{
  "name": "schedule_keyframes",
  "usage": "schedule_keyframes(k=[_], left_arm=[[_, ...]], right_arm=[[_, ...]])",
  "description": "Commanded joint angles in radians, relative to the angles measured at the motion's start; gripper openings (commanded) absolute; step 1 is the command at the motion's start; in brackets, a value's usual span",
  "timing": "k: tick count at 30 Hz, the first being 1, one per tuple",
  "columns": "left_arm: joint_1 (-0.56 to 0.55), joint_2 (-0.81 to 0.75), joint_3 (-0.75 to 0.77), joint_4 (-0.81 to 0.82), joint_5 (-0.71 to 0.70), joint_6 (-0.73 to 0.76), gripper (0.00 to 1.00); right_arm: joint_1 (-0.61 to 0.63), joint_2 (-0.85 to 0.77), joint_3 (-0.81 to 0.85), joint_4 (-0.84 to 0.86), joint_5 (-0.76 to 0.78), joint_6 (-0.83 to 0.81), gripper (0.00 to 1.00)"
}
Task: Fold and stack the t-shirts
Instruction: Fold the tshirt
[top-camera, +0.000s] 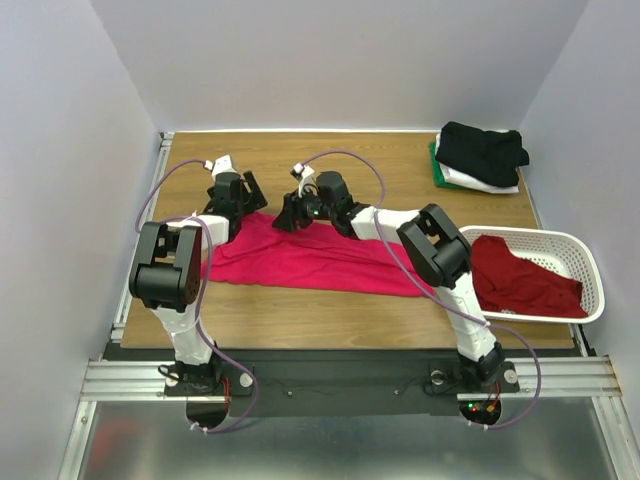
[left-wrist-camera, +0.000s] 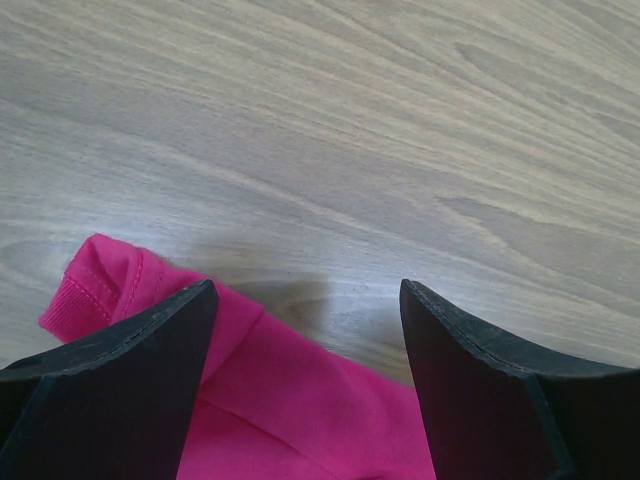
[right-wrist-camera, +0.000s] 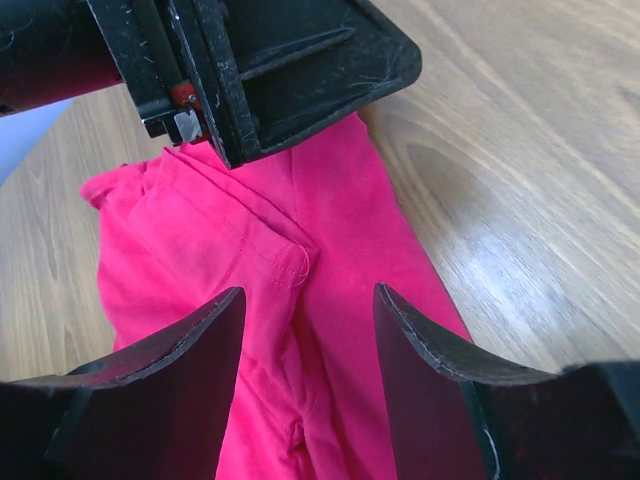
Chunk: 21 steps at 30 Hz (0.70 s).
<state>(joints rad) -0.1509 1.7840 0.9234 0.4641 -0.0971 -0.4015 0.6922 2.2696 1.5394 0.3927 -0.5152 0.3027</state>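
The wooden counter (top-camera: 330, 310) stretches out ahead of my two bases. Across its middle lies the bright pink-red t-shirt (top-camera: 300, 262), spread wide and rumpled. At the right edge sits the white perforated basket (top-camera: 590, 275), with the darker red t-shirt (top-camera: 520, 280) heaped inside. In the far right corner three folded shirts are stacked: the black t-shirt (top-camera: 482, 150) on top, the white t-shirt (top-camera: 480, 181) under it and the green t-shirt (top-camera: 437, 165) at the bottom. My left fingers (top-camera: 235, 200) hang spread wide at the pink-red shirt's far left edge, grasping nothing; a ribbed corner shows by one tip, mostly pink-red cloth in the gap. My right fingers (top-camera: 290, 215) hover released just above the same shirt's stitched seam, near my left wrist.
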Motion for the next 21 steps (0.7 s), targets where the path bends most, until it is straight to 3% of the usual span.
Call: schedule_keyframes(k=[1,14,21], left_arm=[[0.016,0.008,0.045,0.028,0.023,0.000,0.86],[0.022,0.025,0.052,0.028,0.037,0.000,0.86],[0.022,0.032,0.057,0.030,0.043,0.003,0.86]], right_arm=[[0.016,0.042,0.086,0.009,-0.043,-0.004,0.59],[0.056,0.093,0.139,-0.009,-0.057,-0.014,0.55],[0.064,0.134,0.191,-0.048,-0.057,-0.017,0.47]])
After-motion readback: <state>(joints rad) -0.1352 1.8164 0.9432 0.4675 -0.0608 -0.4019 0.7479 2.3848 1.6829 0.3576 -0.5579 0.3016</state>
